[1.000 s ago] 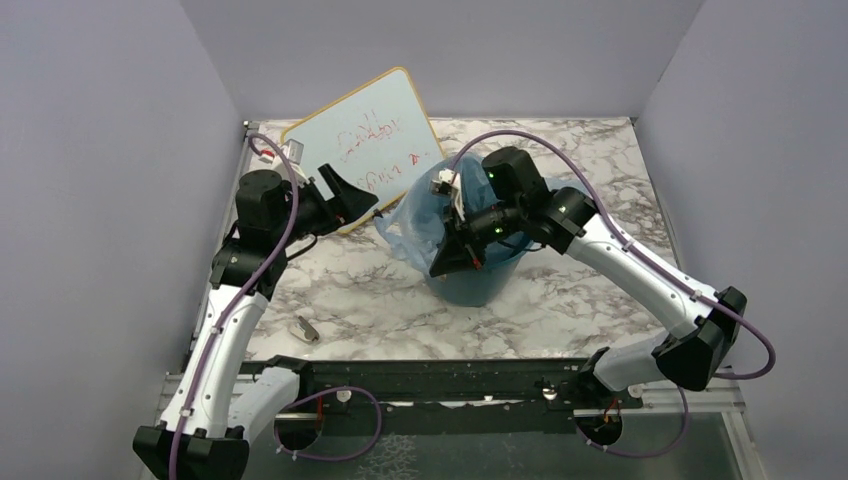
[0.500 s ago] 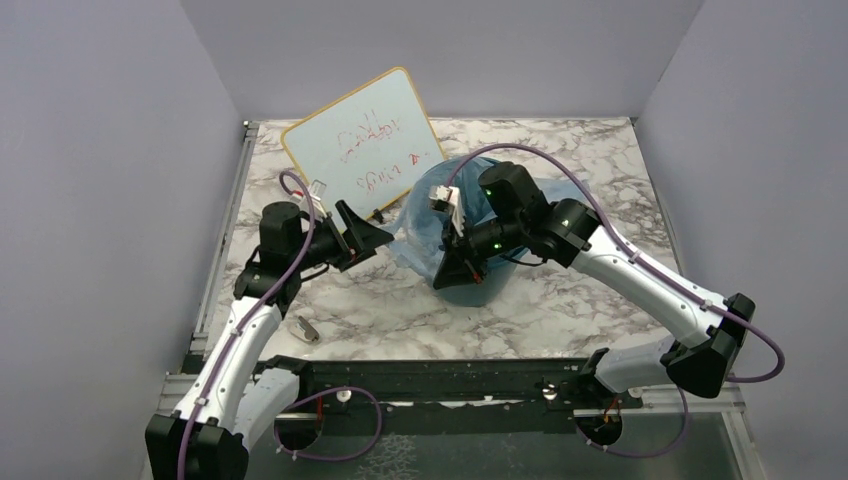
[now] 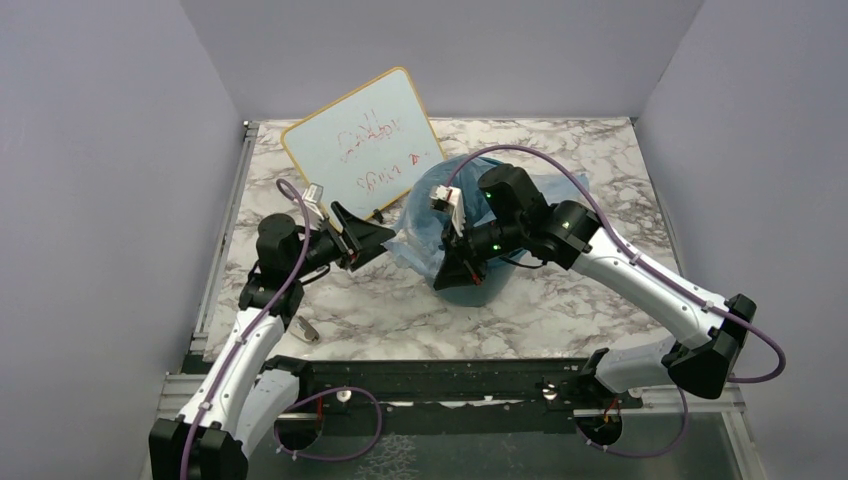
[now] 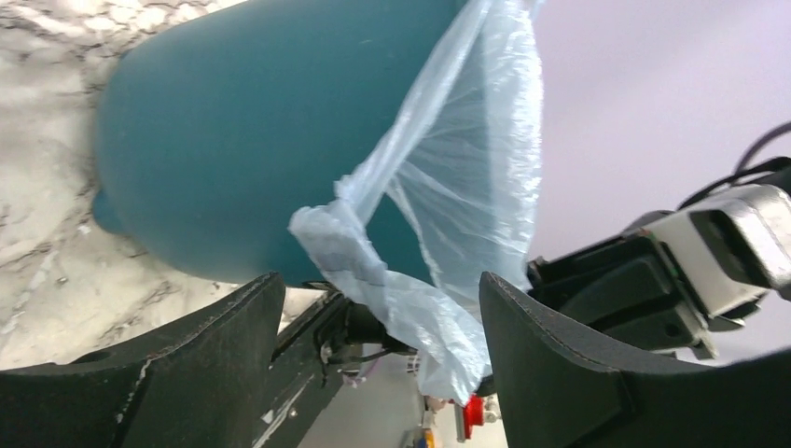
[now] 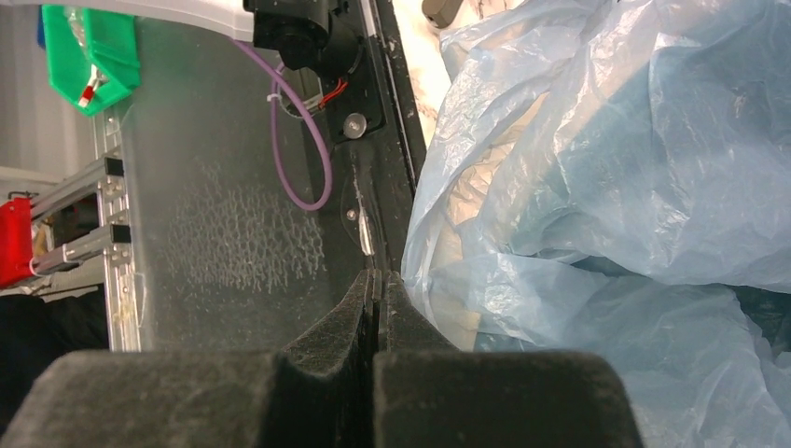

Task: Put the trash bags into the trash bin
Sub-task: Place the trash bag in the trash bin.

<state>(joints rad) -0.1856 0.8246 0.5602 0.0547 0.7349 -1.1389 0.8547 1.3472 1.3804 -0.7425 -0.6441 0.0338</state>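
My left pincer stands spread, with the loose flap of the bag hanging between its fingers, lying along the outer wall of the bin on the bench. The rest of the bag drapes over the bin's mouth, where my right pincer is pressed together just beside the film. My left arm is the nearer one to the flap.

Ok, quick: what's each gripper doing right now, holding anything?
Left gripper: open, a flap of the trash bag hanging between its jaws, not gripped.
Right gripper: shut beside the bag's edge; whether it pinches the film cannot be told.
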